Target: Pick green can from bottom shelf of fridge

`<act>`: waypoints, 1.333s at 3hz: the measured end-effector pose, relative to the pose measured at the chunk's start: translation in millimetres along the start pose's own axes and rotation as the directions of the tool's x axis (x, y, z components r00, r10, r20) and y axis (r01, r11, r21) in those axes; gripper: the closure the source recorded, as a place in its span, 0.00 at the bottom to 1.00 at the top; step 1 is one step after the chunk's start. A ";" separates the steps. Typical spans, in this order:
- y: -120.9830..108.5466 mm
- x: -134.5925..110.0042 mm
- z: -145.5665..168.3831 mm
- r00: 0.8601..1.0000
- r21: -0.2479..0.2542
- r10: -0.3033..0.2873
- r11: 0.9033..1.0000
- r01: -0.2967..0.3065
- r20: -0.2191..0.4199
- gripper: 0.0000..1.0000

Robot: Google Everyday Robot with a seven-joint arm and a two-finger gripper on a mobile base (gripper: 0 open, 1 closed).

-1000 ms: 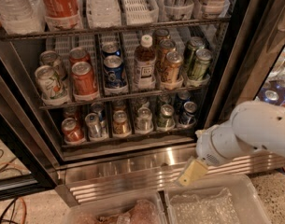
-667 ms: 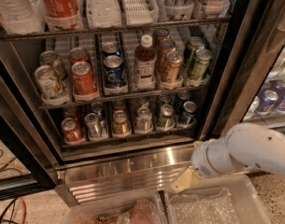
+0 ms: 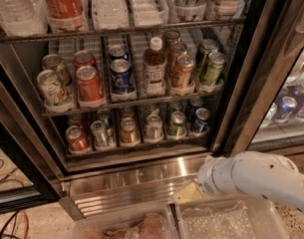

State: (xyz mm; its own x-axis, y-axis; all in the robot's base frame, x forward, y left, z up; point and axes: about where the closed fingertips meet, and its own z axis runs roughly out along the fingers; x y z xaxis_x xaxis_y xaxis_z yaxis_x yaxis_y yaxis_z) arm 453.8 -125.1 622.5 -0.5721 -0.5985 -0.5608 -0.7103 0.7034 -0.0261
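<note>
Over the last second we see the white arm sink and swing a little leftward. Its pale yellowish hand [image 3: 188, 193] now hangs low in front of the ribbed stainless-steel base of the large glass-doored drinks fridge [image 3: 126, 180], just above the clear plastic bins [image 3: 222, 224] at the bottom of the view. We cannot tell how far open the hand is, and we see nothing held in it.

The short green drink can with the silver lid [image 3: 176, 125] stands untouched on the bottom shelf, the lowest dark rack with clear lane dividers [image 3: 136, 151]. It sits between a silver can [image 3: 153, 128] and a dark blue can [image 3: 200, 121].

We judge that the drop has brought the hand almost under the can's lane but below shelf level, so the grasp is not yet begun. The hand has to rise and reach in over the shelf lip.
</note>
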 end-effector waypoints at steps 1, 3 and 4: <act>-0.4 -0.5 -0.3 1.000 0.001 0.000 1.000 0.000 0.001 0.00; -15.7 -13.2 10.7 0.991 0.112 0.063 0.991 -0.076 0.115 0.00; -35.8 -19.9 23.2 0.983 0.140 0.122 0.980 -0.142 0.138 0.00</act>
State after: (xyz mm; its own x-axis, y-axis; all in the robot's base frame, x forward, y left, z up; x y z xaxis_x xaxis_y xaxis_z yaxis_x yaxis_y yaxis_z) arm 500.2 -129.5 615.3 -0.5925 -0.4491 -0.6687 -0.5578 0.8277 -0.0617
